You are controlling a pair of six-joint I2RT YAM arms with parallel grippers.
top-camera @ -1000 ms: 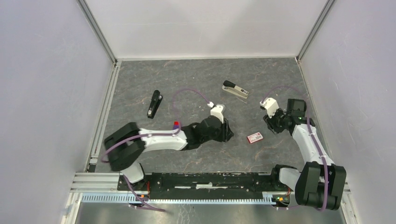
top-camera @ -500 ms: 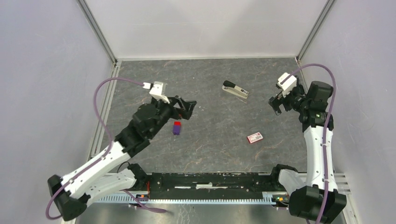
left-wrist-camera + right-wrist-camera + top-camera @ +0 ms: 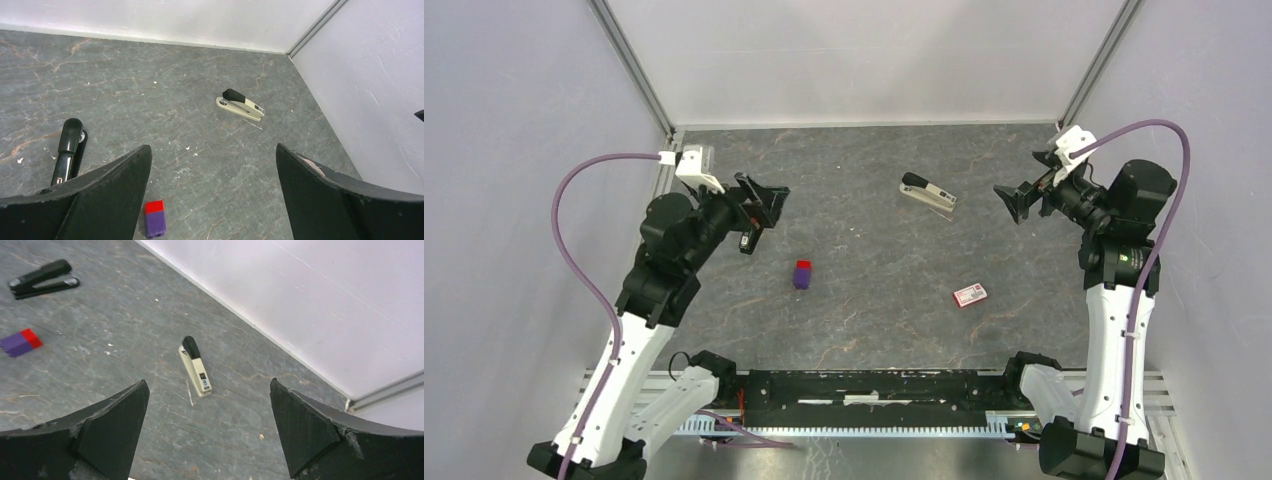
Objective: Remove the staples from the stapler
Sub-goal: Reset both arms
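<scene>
The stapler (image 3: pixel 927 196), with a black rounded top on a pale metal body, lies shut on the grey table at the back middle. It also shows in the left wrist view, stapler (image 3: pixel 240 104), and in the right wrist view, stapler (image 3: pixel 196 366). A thin pale sliver (image 3: pixel 189 392) lies beside it; I cannot tell whether it is staples. My left gripper (image 3: pixel 764 200) hangs open high over the left side, far from the stapler. My right gripper (image 3: pixel 1021 190) hangs open to the stapler's right, well above the table. Both the left gripper (image 3: pixel 212 150) and the right gripper (image 3: pixel 209 382) are empty.
A second, black stapler (image 3: pixel 67 155) lies on the left, mostly hidden under my left gripper in the top view. A purple and red block (image 3: pixel 802 274) stands mid-table. A small red and white box (image 3: pixel 969 295) lies at the right front. White walls close in the table on three sides.
Both arms rose from low over the table, the left one also swinging left, the right one almost straight up. Both grippers opened. The purple and red block now stands uncovered.
</scene>
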